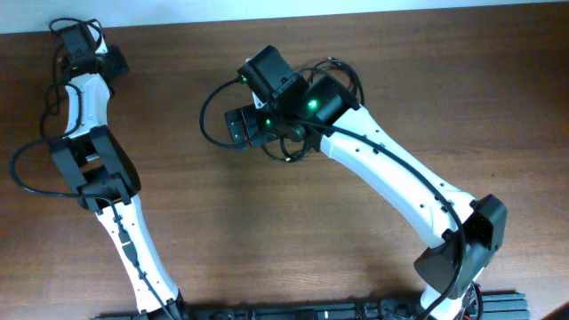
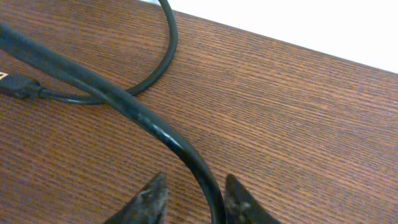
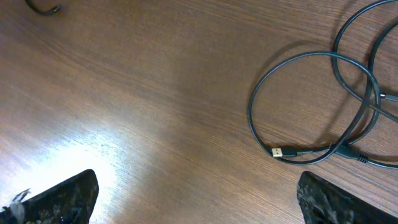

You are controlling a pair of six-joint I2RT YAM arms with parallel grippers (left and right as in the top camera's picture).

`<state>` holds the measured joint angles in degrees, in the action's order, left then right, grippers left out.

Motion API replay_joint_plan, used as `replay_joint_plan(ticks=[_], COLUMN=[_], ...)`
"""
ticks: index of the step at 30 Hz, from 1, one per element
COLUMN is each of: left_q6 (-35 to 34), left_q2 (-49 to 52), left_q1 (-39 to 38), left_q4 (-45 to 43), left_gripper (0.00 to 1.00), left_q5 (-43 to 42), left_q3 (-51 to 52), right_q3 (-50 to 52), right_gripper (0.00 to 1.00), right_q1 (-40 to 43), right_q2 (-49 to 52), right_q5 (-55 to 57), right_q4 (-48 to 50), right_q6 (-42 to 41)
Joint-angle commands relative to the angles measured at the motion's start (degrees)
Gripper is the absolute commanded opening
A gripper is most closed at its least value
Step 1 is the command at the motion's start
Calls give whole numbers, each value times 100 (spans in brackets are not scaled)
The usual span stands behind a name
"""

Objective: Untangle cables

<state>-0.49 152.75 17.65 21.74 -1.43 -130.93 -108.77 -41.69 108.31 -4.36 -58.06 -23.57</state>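
Black cables [image 3: 311,59] lie in overlapping loops on the wooden table, one ending in a metallic USB plug [image 3: 280,152]. In the overhead view they curl around my right gripper [image 1: 238,124]. My right gripper [image 3: 199,202] hovers wide open over bare wood, the loops up and to its right. At the far left corner, my left gripper [image 2: 196,180] has a thick black cable [image 2: 124,102] running between its fingers. It lies against the right finger [image 2: 239,202], with a gap to the left one. A thinner cable [image 2: 165,56] ends in a plug [image 2: 18,87].
The table's far edge [image 2: 280,43] runs just beyond my left gripper [image 1: 84,43], with white wall behind. A short cable end [image 3: 43,9] shows at the top left of the right wrist view. A black rail [image 1: 311,311] sits along the near edge.
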Motion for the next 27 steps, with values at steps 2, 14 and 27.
replay_joint_plan(ticks=[2,14,27], left_q6=[11,-1495,-2848], left_q2=[122,-2780,-2953], left_q1=[24,24,-791], left_q4=[-31,94,-514], left_gripper=[0,0,0], left_q5=[37,-3008,-3980], left_q3=[-50,-55,-37], right_q3=[15,15,15], right_gripper=[99,99,99], right_q1=[-31,-31,-31], right_q2=[83,83,83], right_q5=[-9,-13,-11], right_q4=[20,-13,-13], right_q6=[20,20,20])
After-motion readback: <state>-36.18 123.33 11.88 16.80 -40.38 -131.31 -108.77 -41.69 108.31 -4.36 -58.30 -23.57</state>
